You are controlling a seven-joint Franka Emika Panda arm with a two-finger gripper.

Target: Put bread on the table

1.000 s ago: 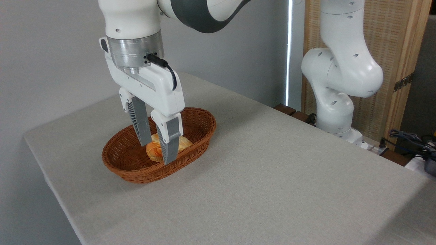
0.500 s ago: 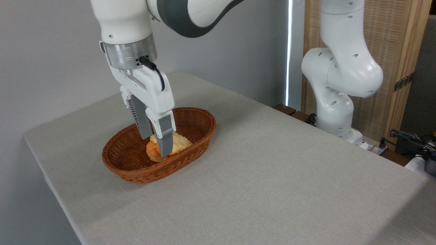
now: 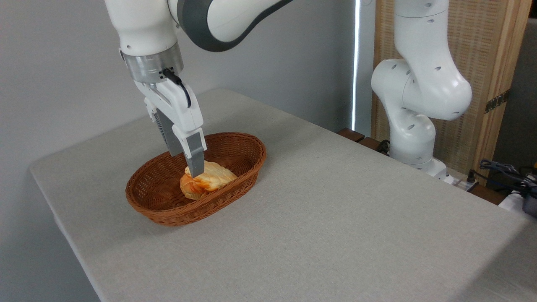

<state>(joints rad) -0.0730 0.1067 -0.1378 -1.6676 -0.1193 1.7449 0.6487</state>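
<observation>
Bread point(image 3: 208, 180): lying in wicker basket point(image 3: 168, 209) on table point(image 3: 335, 209). Pincer point(image 3: 191, 167): fingers wide open, tips at bread's upper edge; no grip on it.

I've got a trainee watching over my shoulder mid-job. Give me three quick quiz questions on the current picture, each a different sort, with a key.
1. True or false: the bread lies on the bare table.
2. Multiple choice: the gripper is (A) above the bread in the basket, (B) resting on the cloth right of the basket, (C) out of view.
3. Fill in: the bread lies toward the ____ side of the basket as the picture shows it.

Key
1. False; it sits inside the basket.
2. A; the fingers are wide open at the bread's top, and the bread is not gripped.
3. Right.
</observation>
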